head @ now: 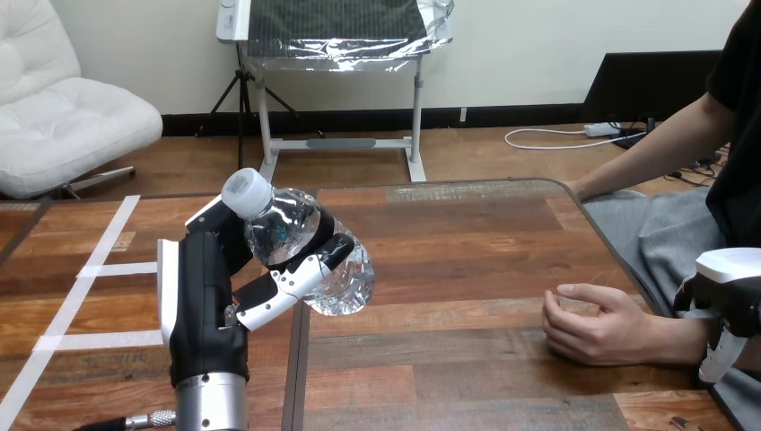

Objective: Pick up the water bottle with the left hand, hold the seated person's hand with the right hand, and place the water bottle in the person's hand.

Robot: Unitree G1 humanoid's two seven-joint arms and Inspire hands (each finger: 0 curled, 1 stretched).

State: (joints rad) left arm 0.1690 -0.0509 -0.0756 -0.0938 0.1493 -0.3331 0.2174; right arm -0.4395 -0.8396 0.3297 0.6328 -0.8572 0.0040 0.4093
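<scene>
Clear plastic water bottle with a white cap sits tilted over the wooden table at centre left. The left hand has its fingers curled round the bottle's body, ready for handover. At lower right the person's hand rests loosely curled on the table. The right hand is beside the person's wrist; whether it grips, I cannot tell.

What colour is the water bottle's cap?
White cap on the clear water bottle, held in the left hand; head view shows it best.
</scene>
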